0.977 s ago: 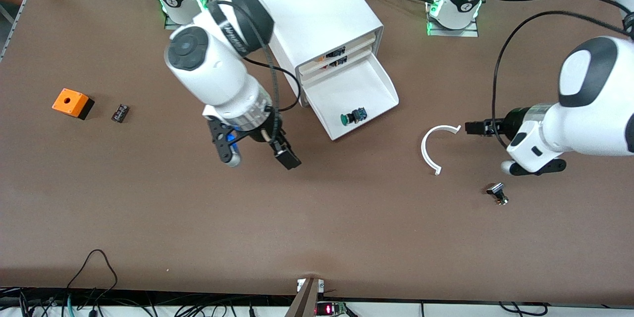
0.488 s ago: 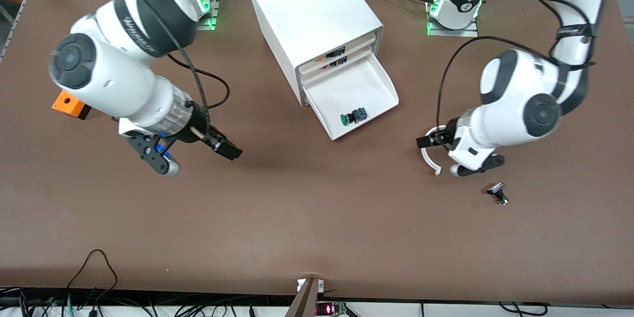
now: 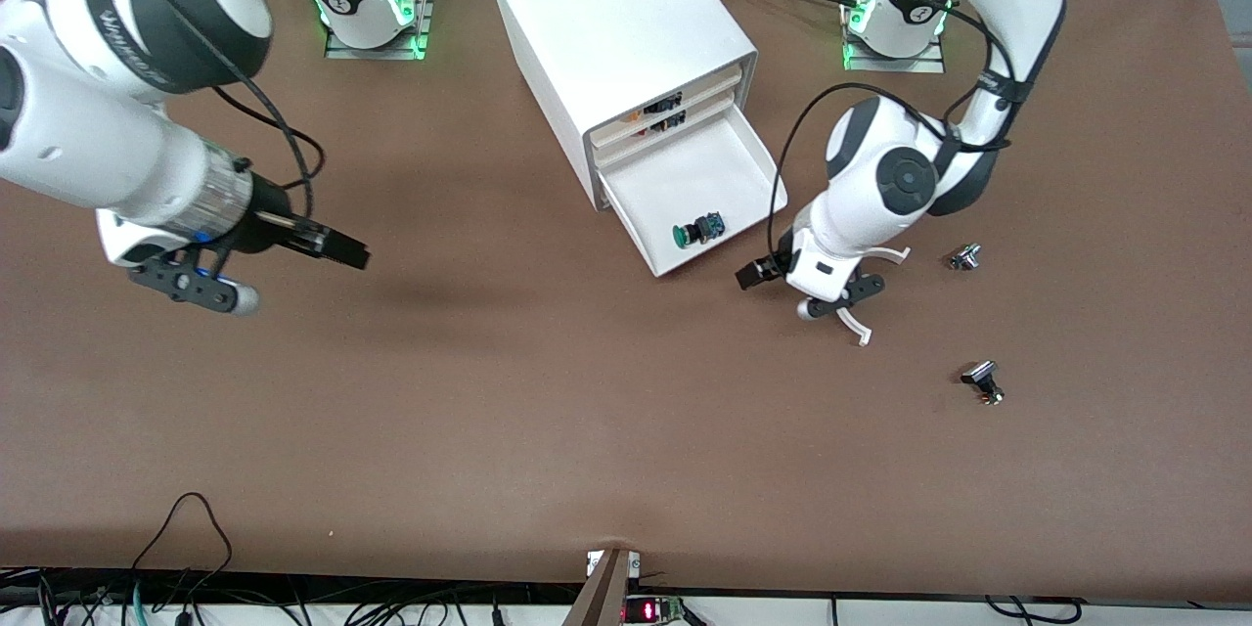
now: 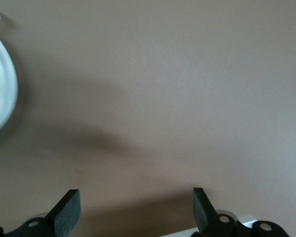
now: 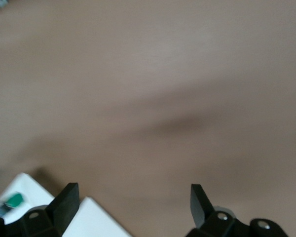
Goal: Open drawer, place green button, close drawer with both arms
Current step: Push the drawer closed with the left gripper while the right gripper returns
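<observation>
The white cabinet (image 3: 616,29) stands near the robots' bases, and its lowest drawer (image 3: 675,181) is pulled out. The green-capped button (image 3: 690,233) lies in the drawer close to its front edge. My left gripper (image 3: 758,272) hangs open and empty just off the drawer's front corner, on the left arm's side, beside a white ring (image 3: 861,323). In the left wrist view the left gripper (image 4: 135,207) spans bare table. My right gripper (image 3: 337,251) is open and empty over bare table toward the right arm's end. The right wrist view shows the right gripper (image 5: 133,202) and the button (image 5: 12,200) blurred.
Two silver-black knobs lie toward the left arm's end: one knob (image 3: 965,257) beside the ring and a second knob (image 3: 981,381) nearer the front camera. The two upper drawers (image 3: 663,108) stand slightly ajar with small parts inside. Cables hang at the table's front edge.
The right arm has swung away from the drawer toward its own end of the table. The left arm has moved in toward the drawer's front corner, past the ring, uncovering a knob.
</observation>
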Controlling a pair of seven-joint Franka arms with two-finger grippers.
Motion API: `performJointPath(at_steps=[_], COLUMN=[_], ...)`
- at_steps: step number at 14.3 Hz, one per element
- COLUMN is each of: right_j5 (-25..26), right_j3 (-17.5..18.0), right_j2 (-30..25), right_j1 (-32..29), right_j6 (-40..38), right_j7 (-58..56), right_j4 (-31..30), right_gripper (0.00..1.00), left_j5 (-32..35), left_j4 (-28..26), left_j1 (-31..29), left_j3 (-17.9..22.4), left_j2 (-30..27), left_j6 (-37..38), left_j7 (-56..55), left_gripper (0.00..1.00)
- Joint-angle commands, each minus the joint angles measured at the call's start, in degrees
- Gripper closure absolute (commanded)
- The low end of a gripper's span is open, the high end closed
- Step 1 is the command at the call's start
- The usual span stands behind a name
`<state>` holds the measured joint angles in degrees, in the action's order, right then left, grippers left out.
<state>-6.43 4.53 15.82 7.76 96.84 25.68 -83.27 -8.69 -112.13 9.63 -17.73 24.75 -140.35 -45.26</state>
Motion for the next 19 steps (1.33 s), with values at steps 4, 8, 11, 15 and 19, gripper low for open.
performJointPath(at_steps=[4, 8, 11, 15, 19], right_j5=[4.1, 4.2, 4.2, 7.3, 7.7], right_j3=[1.8, -1.9, -4.7, -4.0, -3.9], right_j2=[-16.3, -23.6, -25.2, -26.6, -25.9], right_j1=[-4.0, -4.2, -4.2, -4.2, -3.8], right_j6=[4.1, 6.5, 5.2, 2.9, 2.4], right_j7=[-12.2, -18.6, -21.5, -20.1, -20.1], right_j4=[-19.1, -26.6, -26.7, -26.6, -25.2], right_gripper=[0.0, 0.0, 0.0, 0.0, 0.0], left_j5=[2.0, 2.1, 2.1, 2.1, 2.1], left_j4=[-3.9, -4.9, -5.9, -5.5, -5.5], left_j1=[4.2, 5.8, 7.1, 8.2, 12.0], left_j3=[0.4, 0.5, 0.5, 0.5, 0.2], left_j2=[2.5, 2.7, 2.2, 0.7, 0.6], left_j6=[-9.1, -8.6, -6.3, -0.2, 0.9], left_j7=[-6.2, -8.4, -8.7, -9.4, -13.3], left_gripper=[0.0, 0.0, 0.0, 0.0, 0.0])
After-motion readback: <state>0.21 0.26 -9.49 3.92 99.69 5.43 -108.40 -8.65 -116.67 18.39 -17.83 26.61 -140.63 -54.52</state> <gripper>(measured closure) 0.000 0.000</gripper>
